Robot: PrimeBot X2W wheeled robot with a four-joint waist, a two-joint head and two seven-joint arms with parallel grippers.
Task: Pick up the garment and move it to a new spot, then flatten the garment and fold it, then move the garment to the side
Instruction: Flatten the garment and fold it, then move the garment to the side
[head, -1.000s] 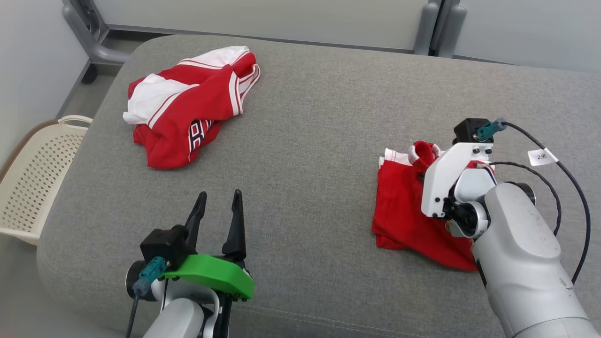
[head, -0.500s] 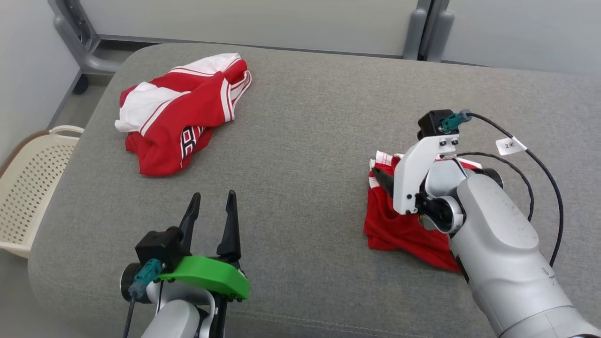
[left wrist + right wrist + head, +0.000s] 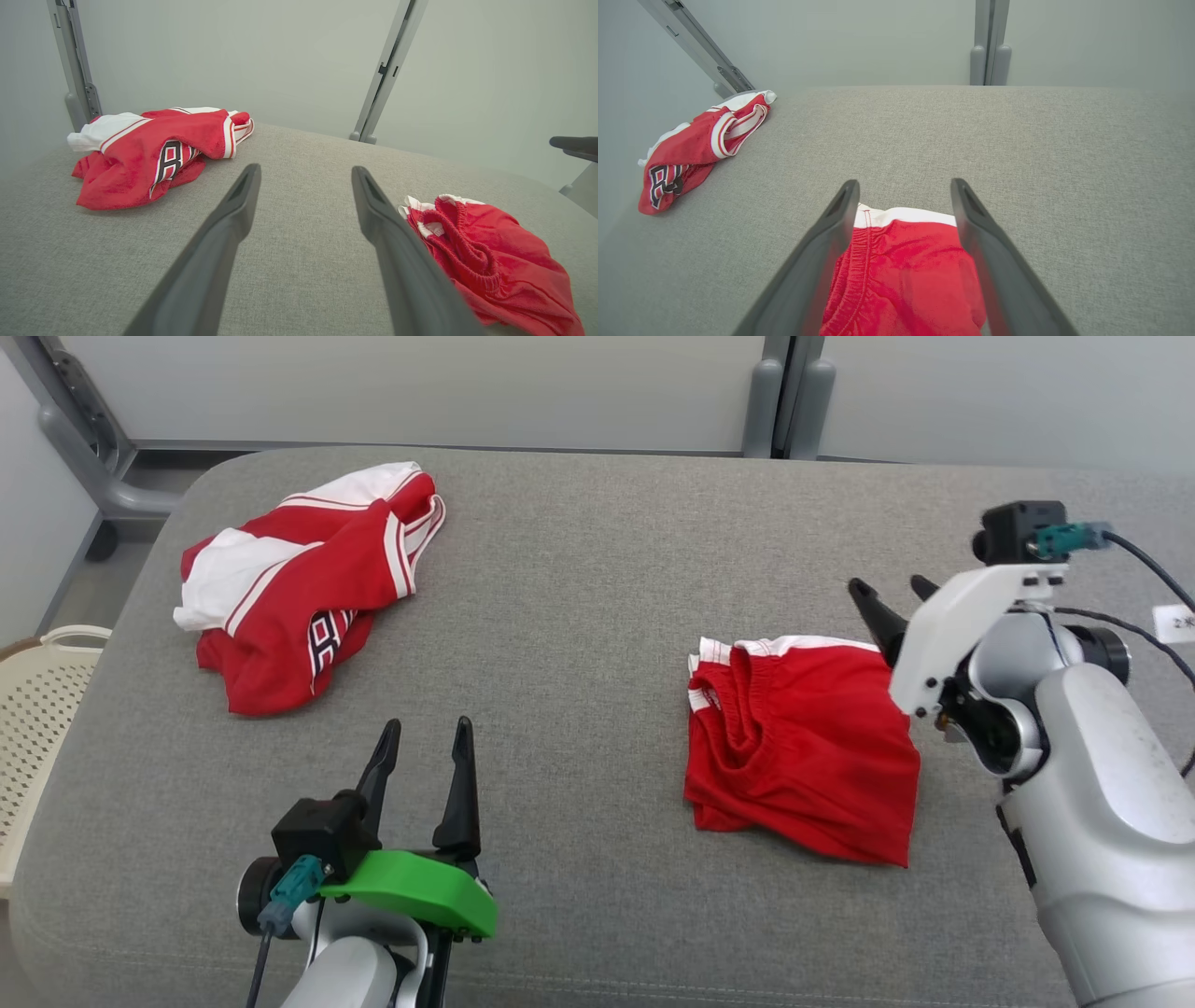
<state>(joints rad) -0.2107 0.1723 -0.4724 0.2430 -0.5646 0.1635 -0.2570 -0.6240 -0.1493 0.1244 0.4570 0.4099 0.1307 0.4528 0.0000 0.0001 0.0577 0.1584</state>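
The garment, a pair of red shorts (image 3: 803,747) with white trim, lies folded on the right part of the grey cushion (image 3: 579,616). My right gripper (image 3: 887,586) hovers open just past its far right corner, nothing between the fingers. The right wrist view shows the shorts (image 3: 906,275) below and between the spread fingers of this gripper (image 3: 904,183). My left gripper (image 3: 427,726) stands open and empty near the front edge, left of the shorts. In the left wrist view, the shorts (image 3: 490,261) lie to the right of the left gripper (image 3: 304,169).
A crumpled red and white jersey (image 3: 299,588) lies at the far left of the cushion, also seen as the jersey (image 3: 140,154) and the jersey (image 3: 691,144). A cream perforated basket (image 3: 37,709) stands off the left edge. Grey frame posts (image 3: 784,401) rise behind the cushion.
My right gripper has opened, let go of the shorts and drawn back up and to the right. The shorts now lie flat. The head camera has shifted; the left arm is still.
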